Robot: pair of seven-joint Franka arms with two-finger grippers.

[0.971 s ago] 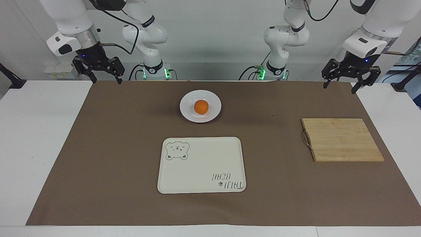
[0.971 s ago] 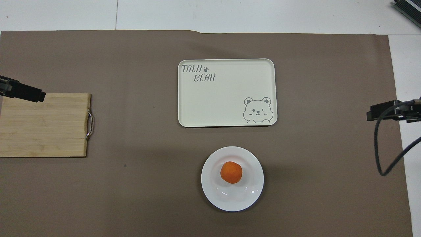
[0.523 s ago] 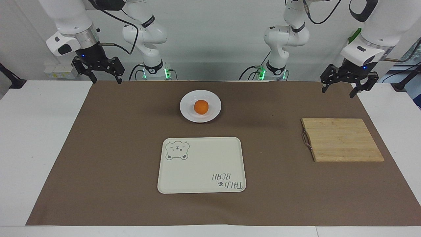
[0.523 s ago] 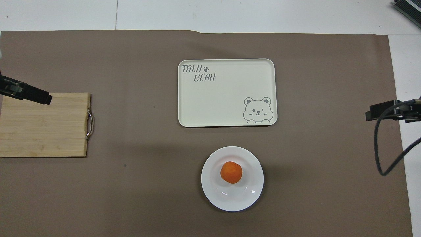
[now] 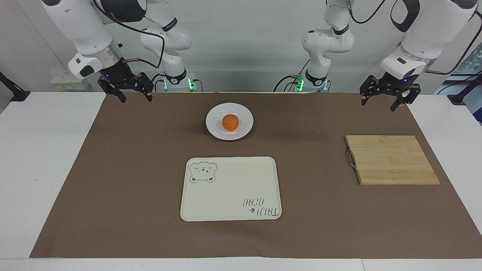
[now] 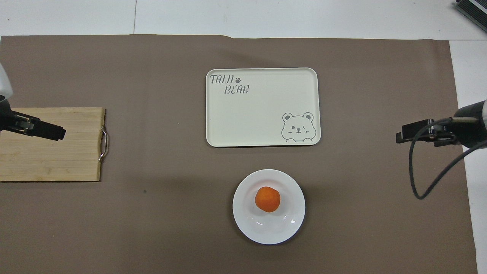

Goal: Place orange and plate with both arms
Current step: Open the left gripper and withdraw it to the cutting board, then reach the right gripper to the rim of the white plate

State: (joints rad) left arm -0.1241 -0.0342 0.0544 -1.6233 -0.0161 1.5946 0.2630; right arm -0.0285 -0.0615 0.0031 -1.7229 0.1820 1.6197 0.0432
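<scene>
The orange (image 5: 230, 122) sits in the middle of the white plate (image 5: 213, 129), which lies on the brown mat near the robots. Both also show in the overhead view, the orange (image 6: 267, 199) on the plate (image 6: 243, 224). My right gripper (image 5: 135, 98) hangs open and empty in the air over the mat's edge at the right arm's end of the table, apart from the plate. My left gripper (image 5: 378, 104) hangs open and empty over the mat near the wooden board. In the overhead view the left gripper (image 6: 57, 133) is over the board and the right gripper (image 6: 401, 137) is over the mat.
A cream rectangular tray (image 5: 230, 188) with a bear drawing lies farther from the robots than the plate. A wooden cutting board (image 5: 391, 160) with a metal handle lies at the left arm's end of the table. A brown mat (image 5: 131, 180) covers the white table.
Both grippers have moved inward toward the middle of the table, the right one more. The orange, plate, tray and board have not moved.
</scene>
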